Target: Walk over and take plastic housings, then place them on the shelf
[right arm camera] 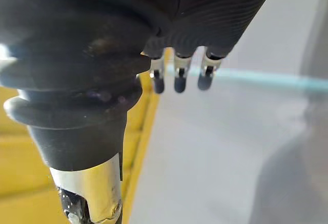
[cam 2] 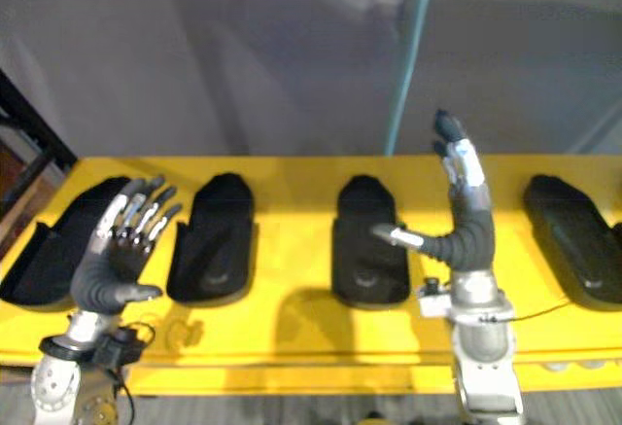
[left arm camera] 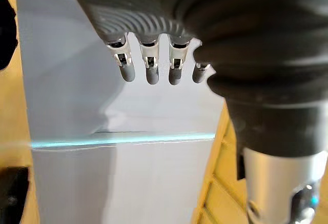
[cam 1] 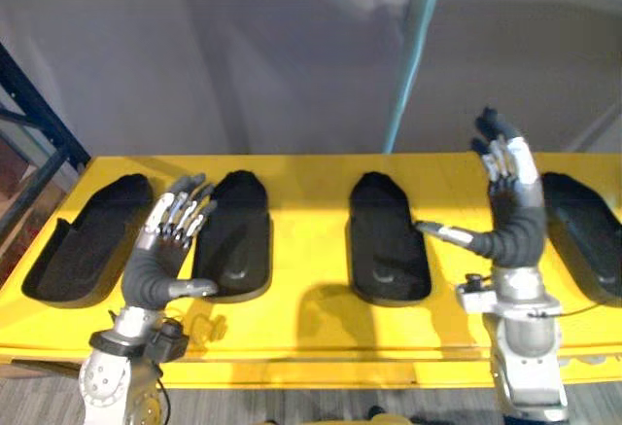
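Several black plastic housings lie in a row on a yellow table [cam 1: 311, 182]. One housing [cam 1: 89, 240] is at the far left, another [cam 1: 236, 235] beside it, a third [cam 1: 387, 238] in the middle, and a fourth [cam 1: 583, 232] at the right edge. My left hand [cam 1: 165, 240] is raised above the table between the two left housings, fingers straight and spread, holding nothing. My right hand [cam 1: 510, 201] stands upright between the middle and right housings, fingers straight, thumb pointing toward the middle housing. Its fingers [right arm camera: 177, 78] show straight in the right wrist view.
A grey wall [cam 1: 243, 55] rises behind the table, with a teal vertical strip [cam 1: 413, 46] on it. A dark blue shelf frame [cam 1: 34, 123] stands at the far left.
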Controlling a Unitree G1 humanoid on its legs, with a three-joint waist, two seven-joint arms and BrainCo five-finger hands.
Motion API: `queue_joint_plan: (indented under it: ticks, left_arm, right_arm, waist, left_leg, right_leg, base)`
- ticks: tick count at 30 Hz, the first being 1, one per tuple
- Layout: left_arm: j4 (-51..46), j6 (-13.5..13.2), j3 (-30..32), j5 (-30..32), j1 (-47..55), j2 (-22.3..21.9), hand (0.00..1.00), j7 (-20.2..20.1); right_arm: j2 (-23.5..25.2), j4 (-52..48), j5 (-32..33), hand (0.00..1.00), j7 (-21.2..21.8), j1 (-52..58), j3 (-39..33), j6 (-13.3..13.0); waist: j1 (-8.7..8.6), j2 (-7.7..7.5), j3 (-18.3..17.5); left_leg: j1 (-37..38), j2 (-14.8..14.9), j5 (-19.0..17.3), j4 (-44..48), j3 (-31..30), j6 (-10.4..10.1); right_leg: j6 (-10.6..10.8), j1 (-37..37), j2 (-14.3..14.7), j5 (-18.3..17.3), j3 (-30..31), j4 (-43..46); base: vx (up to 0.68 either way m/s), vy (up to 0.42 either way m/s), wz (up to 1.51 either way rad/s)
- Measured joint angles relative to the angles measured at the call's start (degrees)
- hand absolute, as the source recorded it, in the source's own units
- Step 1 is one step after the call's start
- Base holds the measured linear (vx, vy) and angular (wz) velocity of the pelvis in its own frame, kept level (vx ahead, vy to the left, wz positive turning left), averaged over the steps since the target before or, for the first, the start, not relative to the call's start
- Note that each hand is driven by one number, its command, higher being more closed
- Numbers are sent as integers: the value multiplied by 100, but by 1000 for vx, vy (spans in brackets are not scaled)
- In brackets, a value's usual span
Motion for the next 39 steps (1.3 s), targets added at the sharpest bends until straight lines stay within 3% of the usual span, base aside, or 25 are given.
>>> queue_joint_plan:
  ticks: [5,6,10,11,12,18,22,25,29,33,39]
  left_arm:
    - [-4,-365,50,4,0,-128,0,315]
    - [-4,-435,104,2,-22,-223,0,503]
    - [-6,-743,271,-2,-199,-374,0,1181]
    - [-5,-813,317,2,-276,-468,0,1401]
    - [-5,-1180,483,14,-567,-795,0,2377]
    - [-6,-1191,482,26,-563,-812,0,2406]
    - [-12,-1425,454,78,-555,-962,0,2767]
    - [-40,-1678,433,184,-553,-990,0,3147]
    - [-223,-2089,433,1349,-553,-1028,0,4141]
    - [-350,-2199,709,1940,-561,-997,0,4810]
    - [-351,-2105,1221,2158,-564,-985,0,5169]
  right_arm:
    - [167,0,-6,0,-243,385,-1020,86]
    - [226,0,85,0,-277,465,-1245,85]
    - [504,0,383,0,-376,705,-1790,46]
    - [612,0,466,0,-415,792,-1895,-8]
    - [936,0,474,0,-446,951,-2072,-393]
    - [953,0,476,0,-454,956,-2038,-393]
    - [1011,0,481,0,-513,1005,-1643,-393]
    - [1095,1,598,0,-611,1019,-1317,-395]
    - [1127,5,637,0,-711,1006,-1166,-396]
    - [982,5,580,0,-651,780,-1170,-440]
    - [687,5,564,0,-274,527,-1188,-440]
  waist:
    - [-86,6,-7]
    - [-188,6,-7]
    - [-324,20,-19]
    - [-382,30,-25]
    - [-640,95,144]
    - [-639,96,144]
    - [-638,99,149]
    - [-632,115,165]
    - [-581,125,308]
    - [-563,129,306]
    - [-441,82,332]
  left_leg:
    - [176,76,-17,-87,300,-24]
    - [199,85,-25,-90,321,-29]
    - [248,153,-99,-48,513,-58]
    - [262,170,-111,-28,566,-68]
    - [319,190,-140,11,639,-80]
    - [319,190,-140,15,640,-80]
    - [320,192,-140,30,642,-80]
    - [323,191,-141,49,641,-77]
    - [323,189,-158,117,621,-59]
    - [322,190,-158,119,580,-59]
    - [295,179,-152,123,445,-65]
  right_leg:
    - [-26,-2,81,107,200,-109]
    - [-38,2,96,116,207,-109]
    - [-34,-27,158,127,374,-121]
    - [-30,-46,176,130,421,-122]
    - [15,21,195,185,472,-238]
    - [18,21,196,187,474,-238]
    - [22,24,198,190,479,-238]
    - [29,32,196,194,483,-237]
    - [39,57,187,201,477,-232]
    - [37,116,189,210,427,-291]
    - [35,156,188,214,289,-324]
  base:
    - [22,13,-29]
    - [1,4,-16]
    - [-15,-8,-27]
    - [-7,-10,-10]
    - [-5,-4,-9]
    - [0,0,0]
    - [0,0,0]
    - [0,0,0]
    - [0,0,0]
    - [0,0,3]
    - [12,-6,12]
